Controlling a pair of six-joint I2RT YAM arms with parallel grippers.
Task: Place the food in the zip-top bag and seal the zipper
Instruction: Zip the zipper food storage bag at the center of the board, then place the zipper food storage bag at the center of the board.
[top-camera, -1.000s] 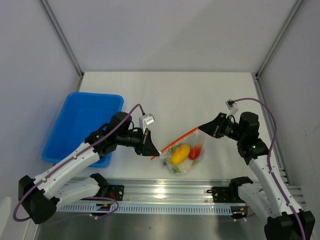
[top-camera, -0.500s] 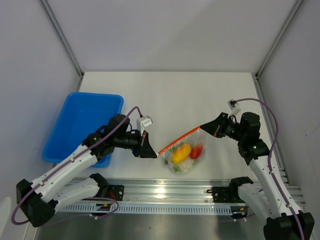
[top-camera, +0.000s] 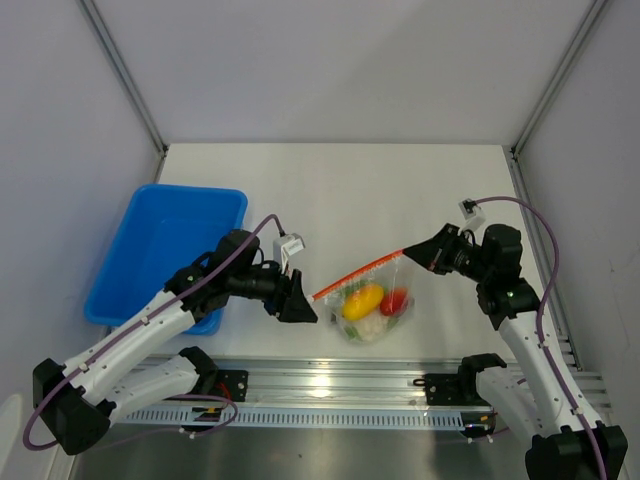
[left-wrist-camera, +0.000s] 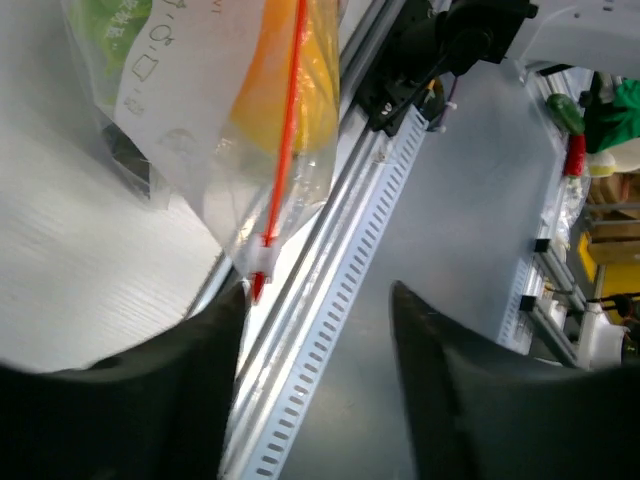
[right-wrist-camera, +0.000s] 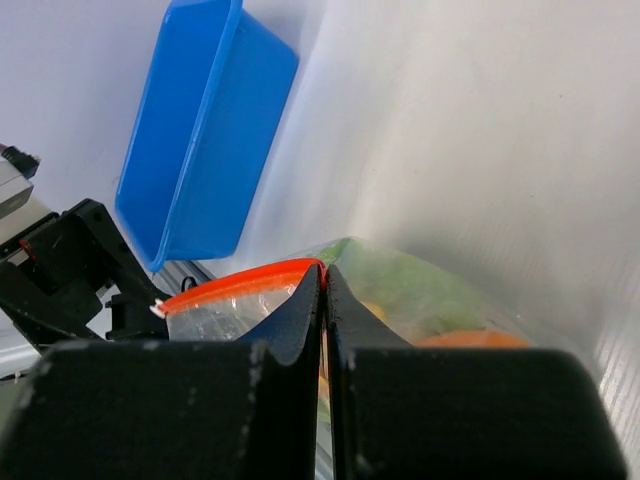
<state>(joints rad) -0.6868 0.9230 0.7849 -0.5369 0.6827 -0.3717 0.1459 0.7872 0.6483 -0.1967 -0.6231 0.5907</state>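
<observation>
Food is contained in the bag, which is held up near the middle of the bench's near edge. The right end of the zipper is clamped in the closed jaws of the right gripper. The left gripper is held with jaws apart, just beside the strip's left end. Sealing is judged to be the step in hand: the strip should be held taut from the right and pinched squarely along its length. Whether it is fully sealed cannot be told.

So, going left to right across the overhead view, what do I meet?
The blue tray → left gripper, open → clear bag → right gripper, shut on the clear bag's right corner.
</observation>
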